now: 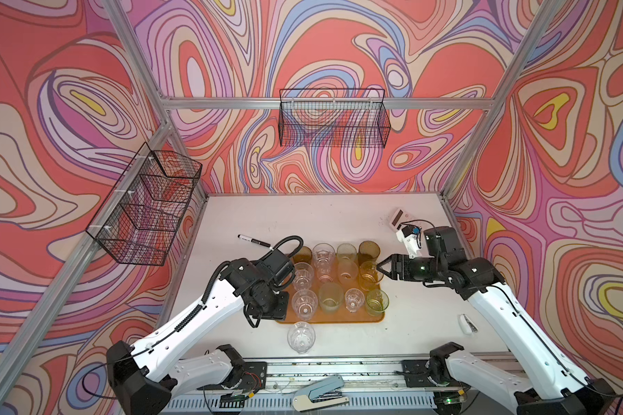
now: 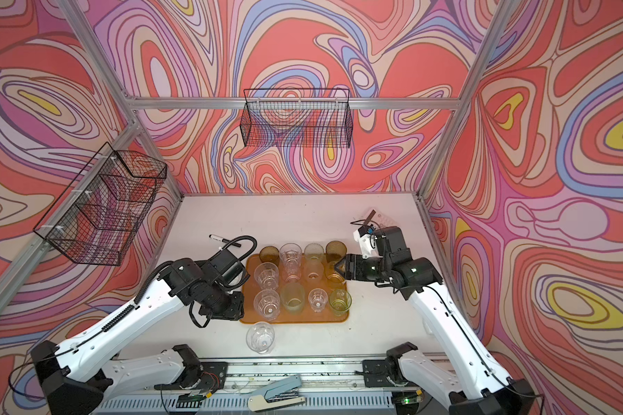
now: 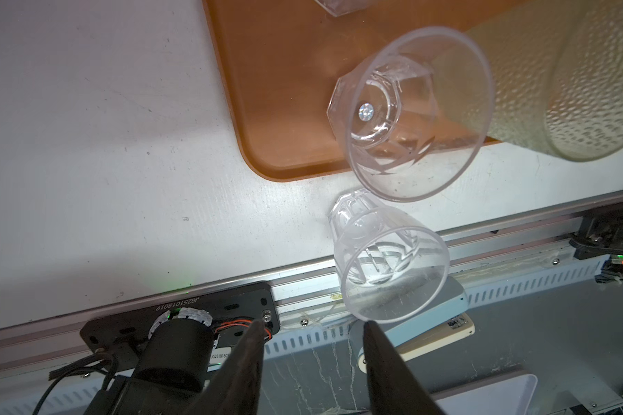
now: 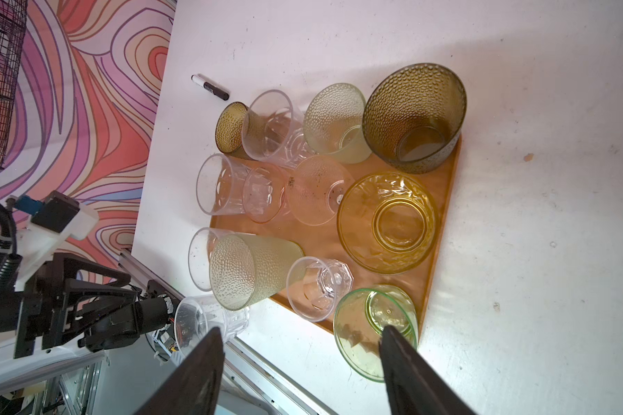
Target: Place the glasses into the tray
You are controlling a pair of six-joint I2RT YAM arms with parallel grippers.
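Twelve glasses (image 1: 330,301) stand upright in rows on the tray (image 1: 342,319). A thirteenth, the clear glass (image 1: 301,336), stands off it on the surface (image 1: 267,215), just beside the tray's near rim. The left tool (image 3: 313,323) hovers by the tray's near-left corner, jaws partly apart and empty (close to that clear glass). The right tool (image 4: 299,328), spread wide and empty, hangs beside the amber glass (image 4: 387,222).

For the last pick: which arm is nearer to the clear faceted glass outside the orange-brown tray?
Left. Left fingers: close beside the glass. Right fingers: above the tray's right edge.
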